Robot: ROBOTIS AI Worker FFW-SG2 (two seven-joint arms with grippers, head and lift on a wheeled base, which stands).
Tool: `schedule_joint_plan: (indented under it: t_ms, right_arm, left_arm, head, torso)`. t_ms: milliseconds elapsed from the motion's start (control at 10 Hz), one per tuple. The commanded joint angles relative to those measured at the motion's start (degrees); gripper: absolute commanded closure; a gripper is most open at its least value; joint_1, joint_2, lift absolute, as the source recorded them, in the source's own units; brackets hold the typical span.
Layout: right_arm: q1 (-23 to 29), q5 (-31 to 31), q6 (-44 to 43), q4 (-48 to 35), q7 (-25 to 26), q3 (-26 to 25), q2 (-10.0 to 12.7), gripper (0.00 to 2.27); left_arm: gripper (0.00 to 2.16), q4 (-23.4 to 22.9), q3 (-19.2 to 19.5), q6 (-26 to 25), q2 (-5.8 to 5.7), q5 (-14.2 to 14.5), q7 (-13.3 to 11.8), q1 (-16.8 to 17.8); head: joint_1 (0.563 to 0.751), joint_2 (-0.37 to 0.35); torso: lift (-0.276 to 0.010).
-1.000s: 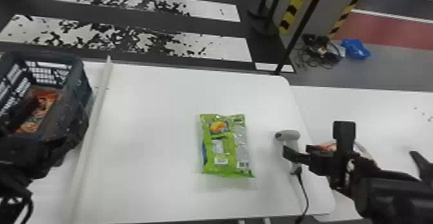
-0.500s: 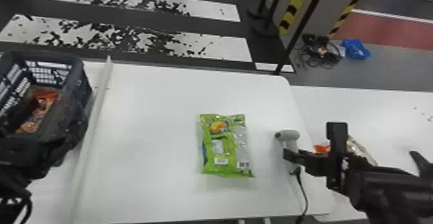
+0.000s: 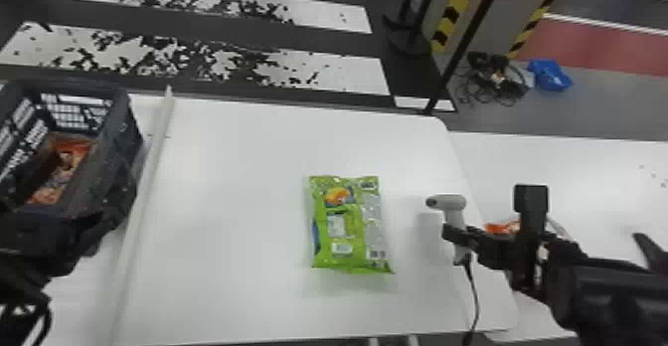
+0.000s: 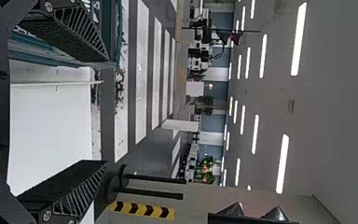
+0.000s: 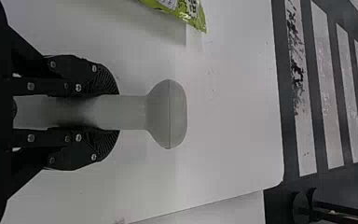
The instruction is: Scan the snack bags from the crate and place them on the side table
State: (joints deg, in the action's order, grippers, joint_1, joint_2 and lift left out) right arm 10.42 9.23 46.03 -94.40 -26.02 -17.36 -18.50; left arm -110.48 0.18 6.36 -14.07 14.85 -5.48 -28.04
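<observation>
My left gripper (image 3: pixel 64 225) is at the near right side of the dark crate (image 3: pixel 130 121), where orange snack bags (image 3: pixel 74 151) lie. In the left wrist view the left gripper (image 4: pixel 106 112) is open, nothing between its fingers. A green snack bag (image 3: pixel 350 225) lies flat mid-table, printed labels up; its corner (image 5: pixel 193 16) shows in the right wrist view. Near the table's right edge, my right gripper (image 3: pixel 456 235) holds the grey scanner (image 3: pixel 450 202). In the right wrist view the right gripper (image 5: pixel 118 112) is shut on the handle of the scanner (image 5: pixel 168 114), one finger either side.
A pale rail (image 3: pixel 149 181) runs between crate and bag on the white table (image 3: pixel 238 220). The scanner's black cord (image 3: pixel 474 300) trails over the near edge. On the side table (image 3: pixel 596 181) an orange and white bag (image 3: pixel 499 228) lies partly behind the right arm.
The right gripper first shifted slightly left and down at the scanner, then a little up; the scanner's head now sits slightly higher in the head view. The left arm and green bag kept still.
</observation>
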Motion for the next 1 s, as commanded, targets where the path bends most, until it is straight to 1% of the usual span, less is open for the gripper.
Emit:
schedule_joint_plan:
  t_ms: [0, 200, 400, 700, 900]
  right_arm:
    - [3.64, 0.52, 4.03, -7.55, 0.00, -1.53, 0.93, 2.25]
    - [7.77, 1.84, 11.59, -16.51, 0.00, -3.03, 1.63, 2.25]
    - [11.37, 2.28, 17.92, -23.55, -0.08, -3.29, 3.21, 2.25]
    - [14.19, 4.74, 28.29, -31.10, -0.08, -2.76, 5.85, 2.25]
    - [15.59, 5.18, 30.40, -34.18, -0.17, -0.92, 6.81, 2.25]
  left_arm:
    - [0.10, -0.09, 0.00, 0.01, 0.10, -0.09, 0.03, 0.00]
    - [0.10, -0.09, 0.00, -0.17, 0.10, -0.09, 0.03, 0.18]
    - [0.10, 0.00, 0.00, -0.17, 0.10, -0.09, 0.03, 0.26]
    - [0.10, 0.00, 0.09, -0.17, 0.10, 0.00, 0.12, 0.26]
    - [0.10, 0.00, 0.09, -0.34, 0.10, 0.00, 0.21, 0.26]
  head:
    - [0.695, -0.215]
    - [0.695, -0.209]
    - [0.695, -0.193]
    - [0.695, -0.141]
    - [0.695, -0.109]
  torso:
    - [-0.050]
    - [-0.050]
    - [-0.050]
    - [-0.050]
    - [-0.050]
